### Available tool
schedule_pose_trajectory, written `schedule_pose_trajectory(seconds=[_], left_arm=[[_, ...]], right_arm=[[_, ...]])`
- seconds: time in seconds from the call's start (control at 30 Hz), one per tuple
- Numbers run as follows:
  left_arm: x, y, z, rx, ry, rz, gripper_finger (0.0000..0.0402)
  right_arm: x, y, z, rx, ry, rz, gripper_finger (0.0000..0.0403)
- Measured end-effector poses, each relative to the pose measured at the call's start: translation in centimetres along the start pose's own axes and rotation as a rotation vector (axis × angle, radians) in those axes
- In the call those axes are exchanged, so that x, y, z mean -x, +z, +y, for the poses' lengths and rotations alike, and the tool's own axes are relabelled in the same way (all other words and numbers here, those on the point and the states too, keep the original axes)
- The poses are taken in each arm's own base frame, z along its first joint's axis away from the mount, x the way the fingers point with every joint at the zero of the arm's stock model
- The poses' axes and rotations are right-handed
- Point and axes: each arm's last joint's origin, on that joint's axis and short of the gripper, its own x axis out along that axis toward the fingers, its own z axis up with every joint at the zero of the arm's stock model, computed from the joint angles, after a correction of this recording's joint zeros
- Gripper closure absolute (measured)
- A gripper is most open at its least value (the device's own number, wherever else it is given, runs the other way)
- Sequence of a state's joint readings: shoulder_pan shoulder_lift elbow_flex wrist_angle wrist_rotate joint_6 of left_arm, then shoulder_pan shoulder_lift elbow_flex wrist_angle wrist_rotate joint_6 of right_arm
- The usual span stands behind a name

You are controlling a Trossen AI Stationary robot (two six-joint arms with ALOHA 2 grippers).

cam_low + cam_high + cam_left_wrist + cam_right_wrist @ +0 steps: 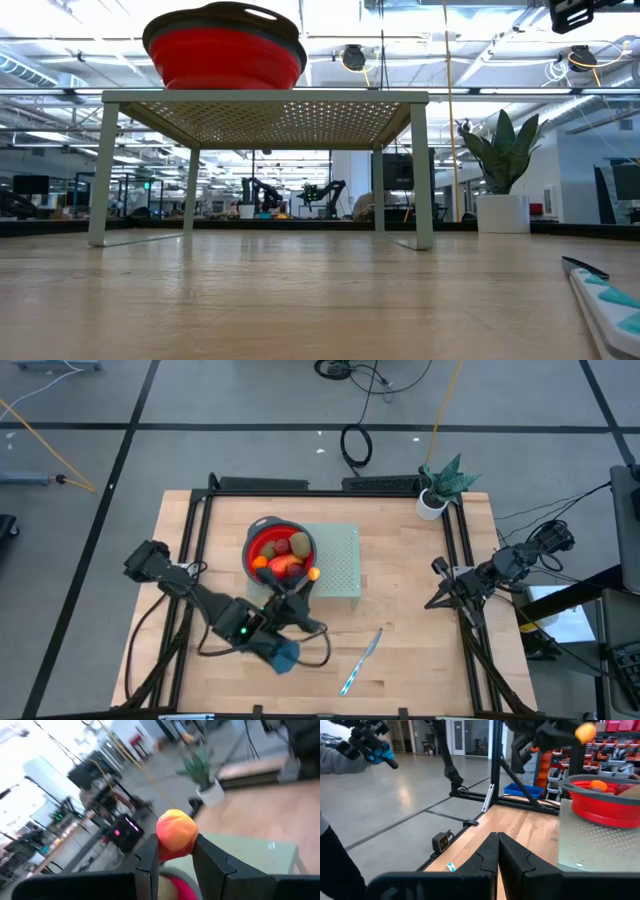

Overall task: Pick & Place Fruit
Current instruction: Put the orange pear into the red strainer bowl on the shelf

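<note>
The wooden bench [400, 650] carries a pale green perforated rack [340, 565] near its middle, standing on four legs. On the rack's left part sits the red bowl [262, 540], with its dark rim hanging slightly past the rack's left edge in the overhead view. Inside the bowl lie several fruits [285, 555]: red ones, an orange one at the left and olive-brown ones toward the right and far side. The left arm reaches in from the bench's left side, bent at the elbow over the near middle, and its claw [300, 582] is raised just at the bowl's near right rim. That claw is clamped on an orange-red fruit [176, 832], which sits between the two dark fingers [212, 862] above the rack and bowl edge. The right arm waits at the bench's right edge, well apart from the rack, its claw [437, 567] pressed together and holding nothing. A small potted plant [440, 488] in a white pot stands at the far right corner. A slim knife [360, 660] with a silver blade and blue handle lies on the bench near the front, right of the left arm. No readable writing shows on any of these.
</note>
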State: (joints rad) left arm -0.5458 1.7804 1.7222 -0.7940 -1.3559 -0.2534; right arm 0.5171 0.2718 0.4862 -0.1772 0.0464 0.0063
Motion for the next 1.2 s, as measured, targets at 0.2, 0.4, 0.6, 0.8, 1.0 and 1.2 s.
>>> schedule_pose_trajectory(seconds=[0.2,0.4,0.6,0.8,1.0,1.2], left_arm=[[-1.8,-2.0,2.4,0.057,-0.119,0.211,0.0314],[-1.5,-3.3,6.3,0.19,-0.159,0.418,0.0314],[-1.2,-3.9,9.7,0.276,-0.219,0.611,0.0314],[-1.4,-4.0,12.8,0.364,-0.246,0.678,0.0314],[-2.3,-4.3,14.9,0.42,-0.256,0.724,0.0314],[-4.0,-5.2,14.9,0.366,-0.259,0.764,0.0314]], right_arm=[[0.0,0.0,-0.1,0.0,-0.05,0.0,0.0403],[0.0,0.0,-0.3,-0.006,-0.117,-0.001,0.0403],[0.0,0.0,-0.4,-0.006,-0.144,-0.001,0.0403],[0.0,0.0,-0.4,-0.007,-0.145,-0.001,0.0403],[0.0,0.0,-0.4,-0.007,-0.145,0.0,0.0403],[0.0,0.0,-0.4,-0.007,-0.145,0.0,0.0403]])
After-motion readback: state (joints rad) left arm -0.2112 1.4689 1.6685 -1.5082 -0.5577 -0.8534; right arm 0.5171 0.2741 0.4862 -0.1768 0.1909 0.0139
